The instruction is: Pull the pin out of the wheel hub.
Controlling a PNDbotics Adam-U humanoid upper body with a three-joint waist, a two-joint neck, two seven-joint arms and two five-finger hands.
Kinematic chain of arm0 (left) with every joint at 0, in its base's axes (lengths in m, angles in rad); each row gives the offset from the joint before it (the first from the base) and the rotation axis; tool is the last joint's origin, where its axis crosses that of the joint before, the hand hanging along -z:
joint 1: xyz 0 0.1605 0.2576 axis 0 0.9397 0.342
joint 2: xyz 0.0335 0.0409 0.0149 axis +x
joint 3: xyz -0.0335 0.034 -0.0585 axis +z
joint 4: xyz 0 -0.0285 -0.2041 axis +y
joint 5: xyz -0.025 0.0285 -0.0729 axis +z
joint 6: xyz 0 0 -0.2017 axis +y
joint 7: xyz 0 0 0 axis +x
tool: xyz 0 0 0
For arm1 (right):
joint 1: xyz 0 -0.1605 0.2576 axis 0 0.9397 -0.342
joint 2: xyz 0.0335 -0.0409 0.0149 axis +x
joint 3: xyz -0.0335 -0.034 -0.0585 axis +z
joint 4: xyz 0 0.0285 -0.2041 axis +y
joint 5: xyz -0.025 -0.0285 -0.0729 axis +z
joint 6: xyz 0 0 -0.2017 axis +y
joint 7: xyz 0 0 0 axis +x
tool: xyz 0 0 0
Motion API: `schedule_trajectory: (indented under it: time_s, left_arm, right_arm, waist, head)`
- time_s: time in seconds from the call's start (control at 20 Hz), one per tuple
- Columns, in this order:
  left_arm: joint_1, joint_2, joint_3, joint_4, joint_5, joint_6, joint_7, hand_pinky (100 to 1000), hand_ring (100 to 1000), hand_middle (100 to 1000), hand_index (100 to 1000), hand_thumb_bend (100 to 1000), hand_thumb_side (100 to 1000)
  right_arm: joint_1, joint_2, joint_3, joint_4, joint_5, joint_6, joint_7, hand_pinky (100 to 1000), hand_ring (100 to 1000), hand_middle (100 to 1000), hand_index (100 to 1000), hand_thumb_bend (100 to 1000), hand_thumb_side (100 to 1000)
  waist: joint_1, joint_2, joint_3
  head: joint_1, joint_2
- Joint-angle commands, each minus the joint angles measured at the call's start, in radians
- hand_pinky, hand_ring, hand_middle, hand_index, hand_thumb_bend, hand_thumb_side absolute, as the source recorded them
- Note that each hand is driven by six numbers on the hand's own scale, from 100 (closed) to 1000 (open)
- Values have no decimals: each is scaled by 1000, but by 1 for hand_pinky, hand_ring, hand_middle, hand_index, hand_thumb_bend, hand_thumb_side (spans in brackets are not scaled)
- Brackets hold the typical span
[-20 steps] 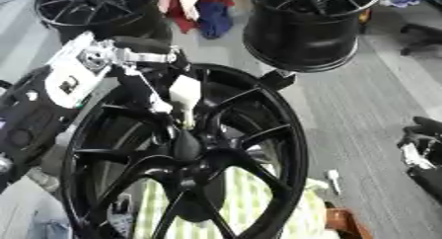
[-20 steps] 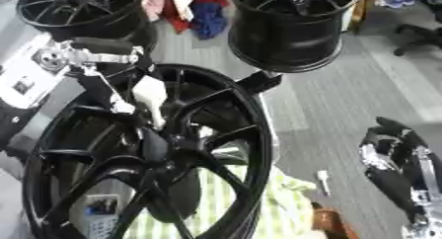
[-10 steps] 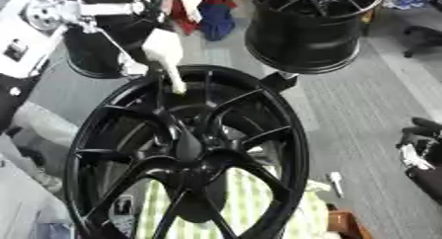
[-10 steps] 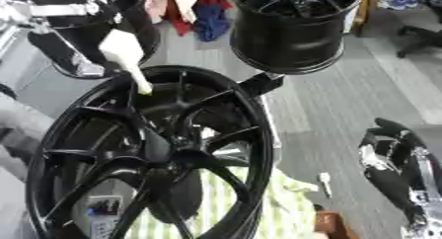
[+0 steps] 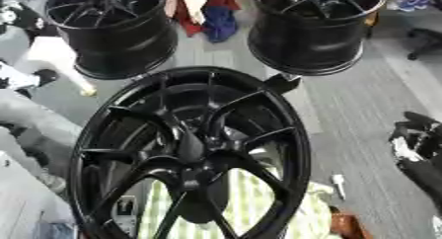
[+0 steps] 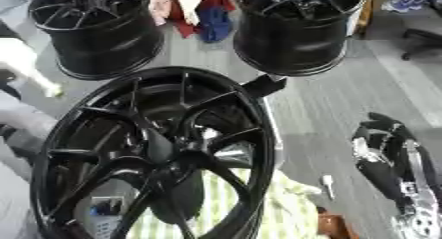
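The wheel hub (image 5: 192, 156) is a glossy black multi-spoke rim, lying tilted with its face up, filling the centre and lower part of the view. Its spokes converge on a central boss. The pin (image 5: 62, 65) is a blurred white rod with a yellowish tip, outside the rim's upper left edge.

Room on the right, wheels crowding ahead.
Bare floor (image 5: 362, 109) lies open beside my wheel hub (image 5: 194, 156); two upright rims (image 5: 315, 28) block the far side.
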Motion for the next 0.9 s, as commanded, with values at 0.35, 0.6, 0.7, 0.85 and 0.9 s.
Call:
schedule_trajectory:
  time_s: [0.35, 0.6, 0.7, 0.85, 0.9]
  left_arm:
    - [148, -10, 133, 335, -196, 55, 159, 706, 654, 673, 833, 564, 368]
    - [180, -50, 162, 415, -221, 67, 302, 823, 811, 878, 938, 798, 552]
    - [189, -68, 170, 416, -208, 70, 368, 811, 802, 866, 929, 785, 552]
    - [206, -98, 187, 378, -150, 64, 438, 767, 768, 816, 897, 708, 532]
    - [215, -110, 194, 355, -124, 62, 452, 754, 759, 804, 888, 679, 530]
  right_arm:
    - [1, 0, -16, -12, 3, 1, -9, 687, 592, 658, 804, 100, 263]
    - [2, 3, -15, -14, 2, 2, -8, 688, 592, 658, 804, 100, 263]
    - [2, 5, -15, -14, 2, 2, -6, 688, 592, 658, 804, 100, 264]
    - [5, 7, -17, -14, 2, 2, -8, 688, 592, 658, 804, 100, 264]
    - [6, 7, -18, -14, 2, 2, -8, 688, 592, 658, 804, 100, 257]
  waist:
    - [-21, -10, 10]
    - [-28, -9, 17]
    - [-30, -10, 19]
    - [-34, -11, 21]
    - [-34, -11, 22]
  head:
    - [-13, 0]
    - [-19, 3]
    - [-21, 4]
    - [-22, 4]
    - [-23, 4]
